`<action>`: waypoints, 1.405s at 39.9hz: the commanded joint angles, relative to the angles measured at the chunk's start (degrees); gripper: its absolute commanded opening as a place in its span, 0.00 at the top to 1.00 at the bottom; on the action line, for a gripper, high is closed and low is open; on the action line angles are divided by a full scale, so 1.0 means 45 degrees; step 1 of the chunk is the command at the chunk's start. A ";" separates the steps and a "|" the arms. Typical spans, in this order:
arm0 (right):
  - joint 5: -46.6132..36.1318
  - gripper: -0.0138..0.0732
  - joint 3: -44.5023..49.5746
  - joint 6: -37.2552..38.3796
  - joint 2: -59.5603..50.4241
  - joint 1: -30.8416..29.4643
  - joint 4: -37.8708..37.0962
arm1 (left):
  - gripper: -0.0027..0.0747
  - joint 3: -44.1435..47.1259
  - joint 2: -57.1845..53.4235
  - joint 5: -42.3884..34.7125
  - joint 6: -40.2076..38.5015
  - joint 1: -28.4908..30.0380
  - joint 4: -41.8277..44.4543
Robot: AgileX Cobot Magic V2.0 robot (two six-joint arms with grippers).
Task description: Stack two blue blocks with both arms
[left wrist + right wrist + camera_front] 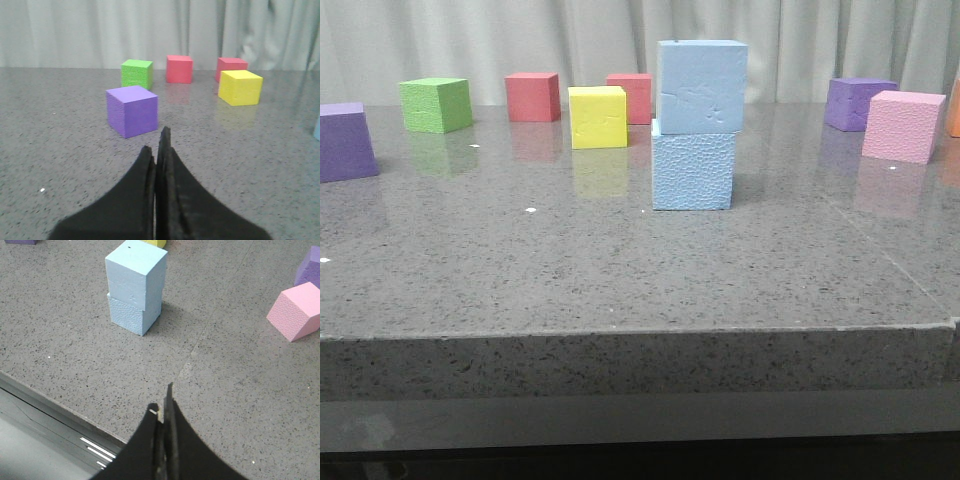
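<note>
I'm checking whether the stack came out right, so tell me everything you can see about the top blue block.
The top blue block is a pale sky-blue cube that looks like foam, smooth-faced with faint scratches on its front. It sits upright on the pebbly bottom blue block, shifted slightly to one side so the edges do not line up. Only that lower block touches it. The pair stands on the grey speckled table, and neither tool is near it.

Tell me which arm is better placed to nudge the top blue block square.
Right, probably: the right gripper, shut and empty, faces the smooth blue block on the pebbly blue block; the left gripper faces a purple cube.
</note>
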 commanded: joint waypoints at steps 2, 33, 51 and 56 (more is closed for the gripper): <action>-0.0961 0.92 -0.0297 -0.0047 -0.0012 -0.0070 -0.0110 | 0.99 0.0612 -0.0801 -0.2063 -0.0105 0.0605 -0.0002; -0.0964 0.92 -0.0297 -0.0047 -0.0001 -0.0070 -0.0110 | 0.99 0.1032 -0.1620 -0.1931 -0.0105 0.0663 -0.0002; -0.0964 0.92 -0.0297 -0.0047 -0.0001 -0.0070 -0.0110 | 0.99 0.1032 -0.1620 -0.1931 -0.0105 0.0663 -0.0002; -0.1107 0.92 0.0126 -0.0047 -0.0525 -0.0419 -0.0090 | 0.99 0.1032 -0.1620 -0.1931 -0.0105 0.0663 -0.0002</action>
